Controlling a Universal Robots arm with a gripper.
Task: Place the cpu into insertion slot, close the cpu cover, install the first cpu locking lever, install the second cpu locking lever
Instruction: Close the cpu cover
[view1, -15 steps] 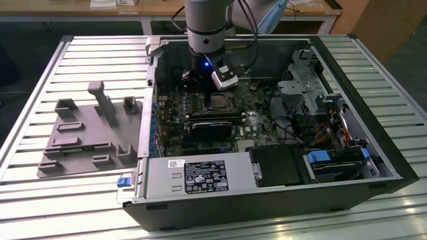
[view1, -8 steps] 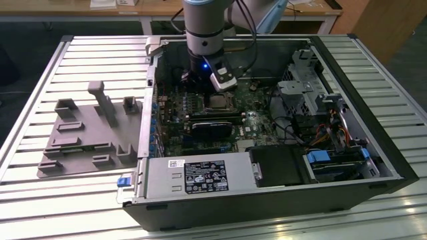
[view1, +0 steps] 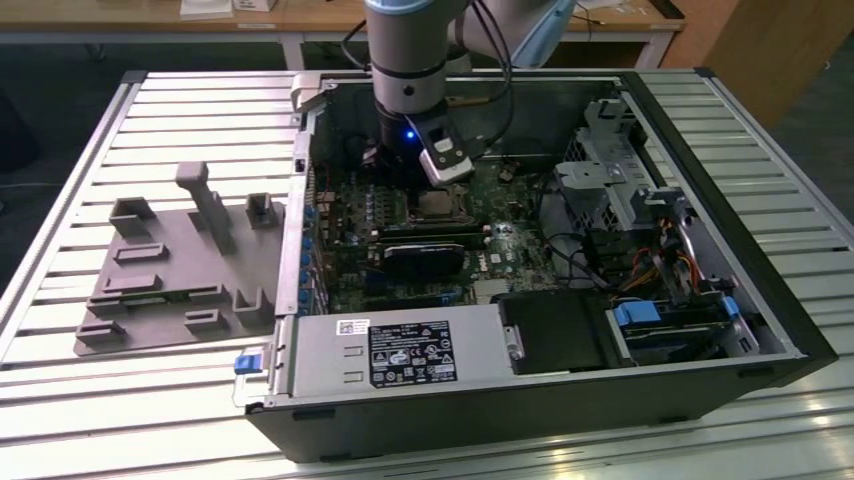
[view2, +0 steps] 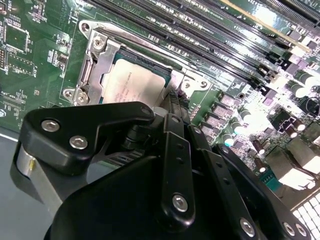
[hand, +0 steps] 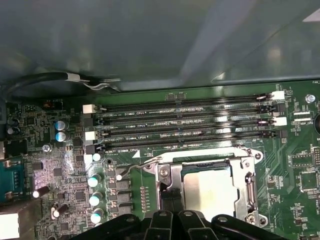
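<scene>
Cpu (hand: 212, 190), one, lies in the insertion slot (hand: 200, 165) framed by one cpu cover (hand: 247, 185); gripper (hand: 169, 196) apparently pressed together alongside.

The cpu (view2: 134, 86) is showing a smooth, dull silver metal top, and the cpu cover (view2: 97, 67) around it is shining like bare metal. The green board (view2: 35, 65) is looking smooth and a bit glossy. The ribbed metal desk (view1: 147, 410) is gleaming, while the grey holder (view1: 147, 290) on it is looking like matt plastic.
</scene>
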